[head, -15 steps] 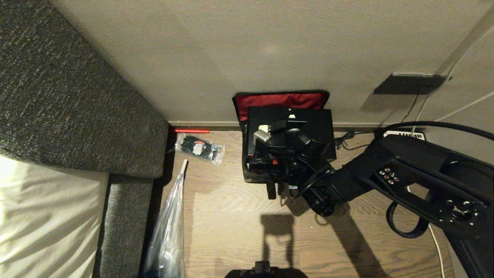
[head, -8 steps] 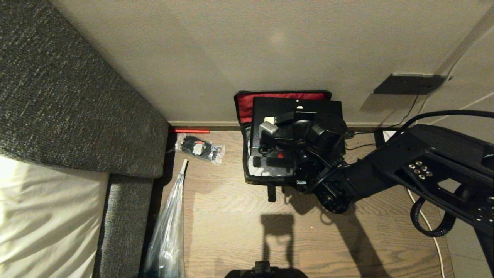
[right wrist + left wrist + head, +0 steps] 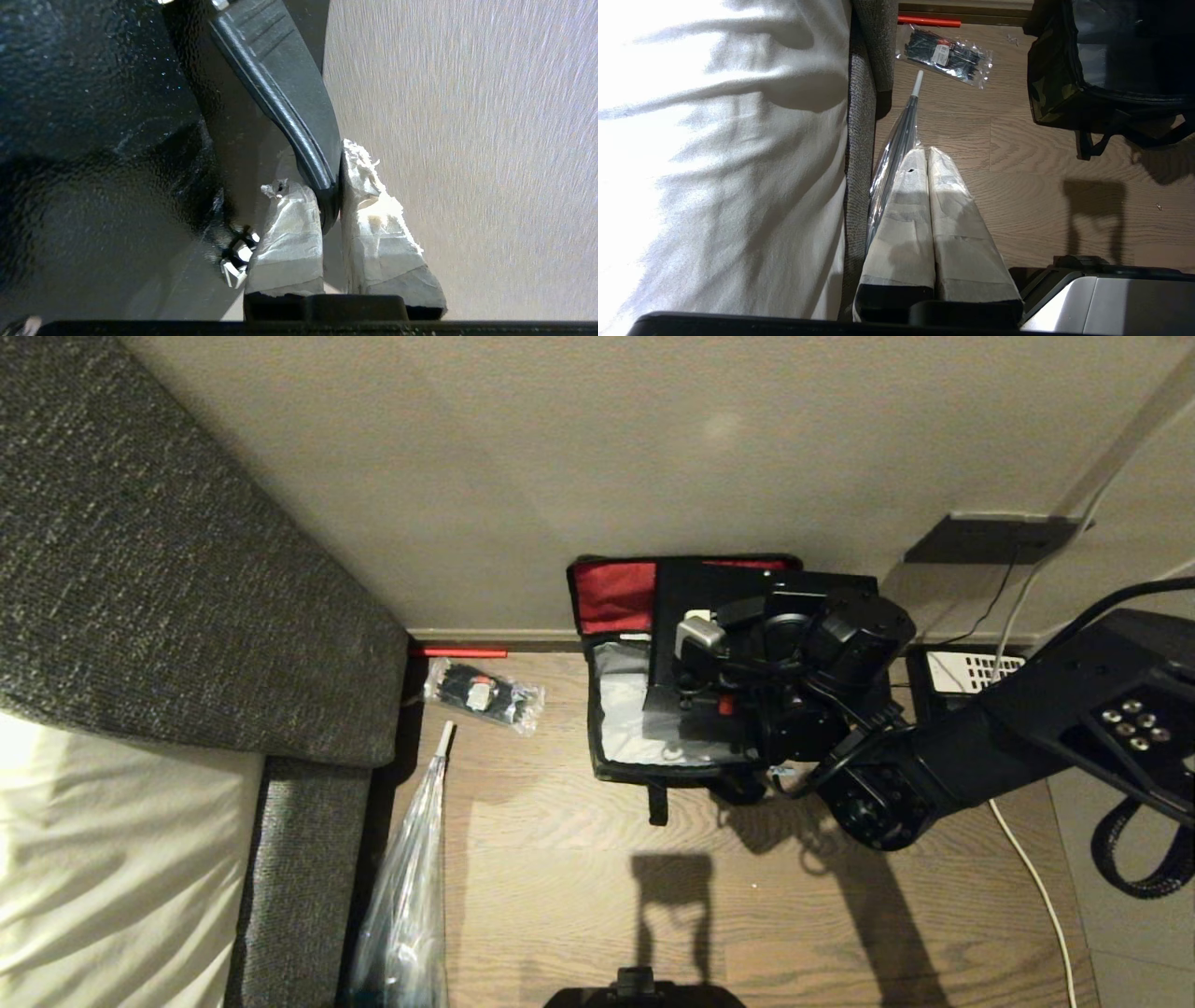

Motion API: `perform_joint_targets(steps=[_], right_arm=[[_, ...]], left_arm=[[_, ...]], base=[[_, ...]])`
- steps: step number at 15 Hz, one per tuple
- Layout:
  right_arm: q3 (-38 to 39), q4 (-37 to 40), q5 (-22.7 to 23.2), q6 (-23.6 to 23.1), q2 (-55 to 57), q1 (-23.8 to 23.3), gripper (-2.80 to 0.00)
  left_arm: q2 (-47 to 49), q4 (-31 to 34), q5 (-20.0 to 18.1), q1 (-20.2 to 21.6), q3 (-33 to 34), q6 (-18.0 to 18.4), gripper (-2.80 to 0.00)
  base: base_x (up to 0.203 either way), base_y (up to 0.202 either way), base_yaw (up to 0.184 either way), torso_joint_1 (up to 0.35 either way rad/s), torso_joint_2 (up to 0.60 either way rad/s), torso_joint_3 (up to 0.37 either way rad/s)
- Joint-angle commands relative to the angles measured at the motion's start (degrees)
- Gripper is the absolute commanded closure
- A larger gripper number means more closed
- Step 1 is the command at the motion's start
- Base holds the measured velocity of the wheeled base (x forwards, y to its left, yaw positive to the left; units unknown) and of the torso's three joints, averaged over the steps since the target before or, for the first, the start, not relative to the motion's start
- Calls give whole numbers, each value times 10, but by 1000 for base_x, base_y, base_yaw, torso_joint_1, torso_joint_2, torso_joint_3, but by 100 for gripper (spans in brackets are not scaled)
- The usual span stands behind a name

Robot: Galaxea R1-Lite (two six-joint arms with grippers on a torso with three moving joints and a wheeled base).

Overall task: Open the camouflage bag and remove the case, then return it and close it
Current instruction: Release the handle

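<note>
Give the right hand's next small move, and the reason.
Probably keep carrying the case rightward, clear of the bag. The right hand is shut on its handle, and the case hangs over the bag's right half, grey lining bared on the left.

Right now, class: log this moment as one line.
right gripper: shut on case handle | case: lifted above camouflage bag | left gripper: shut, parked

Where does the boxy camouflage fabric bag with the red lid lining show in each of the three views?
Head view: camouflage bag stands open at centre, against the wall, pale interior exposed.
Left wrist view: its camouflage side fills the upper right corner.
Right wrist view: not in it; only the black case's handle in the right gripper.
Shared landmark: clear packet of black cable ties.
</note>
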Motion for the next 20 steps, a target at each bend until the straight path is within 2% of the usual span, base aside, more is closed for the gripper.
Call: perform_joint_targets(steps=[1, 10, 20], right_arm=[[36, -6, -3, -5, -38, -17, 0], [129, -9, -3, 0, -109, -67, 0], [174, -11, -4, 15, -140, -146, 0]], left_arm=[[0, 0, 0, 0, 0, 0, 0], [0, 0, 0, 0, 0, 0, 0], [0, 0, 0, 0, 0, 0, 0]], base=[[0, 0, 0, 0, 0, 0], [0, 0, 0, 0, 0, 0], [0, 0, 0, 0, 0, 0]])
